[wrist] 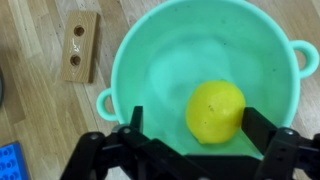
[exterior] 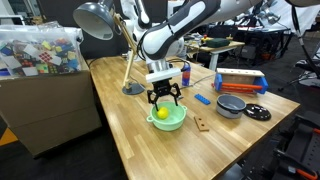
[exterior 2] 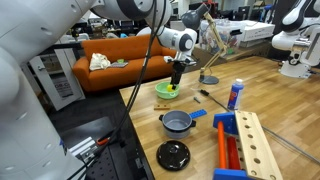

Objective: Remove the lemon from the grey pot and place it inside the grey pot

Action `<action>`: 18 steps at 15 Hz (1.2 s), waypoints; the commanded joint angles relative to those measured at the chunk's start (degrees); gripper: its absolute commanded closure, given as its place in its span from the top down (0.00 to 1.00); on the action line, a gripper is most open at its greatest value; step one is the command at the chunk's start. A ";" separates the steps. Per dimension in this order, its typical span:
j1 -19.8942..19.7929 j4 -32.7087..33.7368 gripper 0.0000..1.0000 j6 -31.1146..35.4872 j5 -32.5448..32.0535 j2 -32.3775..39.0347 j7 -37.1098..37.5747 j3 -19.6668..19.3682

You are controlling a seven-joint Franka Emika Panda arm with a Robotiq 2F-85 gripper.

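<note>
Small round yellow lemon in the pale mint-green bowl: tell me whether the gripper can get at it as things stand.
Probably yes. The gripper hangs open right above the small round yellow lemon, its fingers to either side, and nothing in the pale mint-green bowl covers it.

Seen from above, the lemon lies low inside a mint-green bowl, whose wall blocks any sideways reach. The gripper has its fingers spread apart to flank the fruit. In an exterior view, bare table separates bowl from grey pot, broken by a wooden block and a blue piece. A lamp stands behind the bowl.
</note>
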 commanded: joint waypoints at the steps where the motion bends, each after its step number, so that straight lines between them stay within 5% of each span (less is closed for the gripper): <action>1: -0.91 -0.19 1.00 -0.98 1.70 -0.14 -1.13 0.28; 10: -0.55 2.45 0.99 -1.54 3.28 2.65 -3.26 1.26; 14: -0.41 3.40 0.61 -1.04 3.17 3.42 -3.27 1.05; 18: -0.34 4.20 0.34 -0.78 2.99 3.67 -3.43 0.99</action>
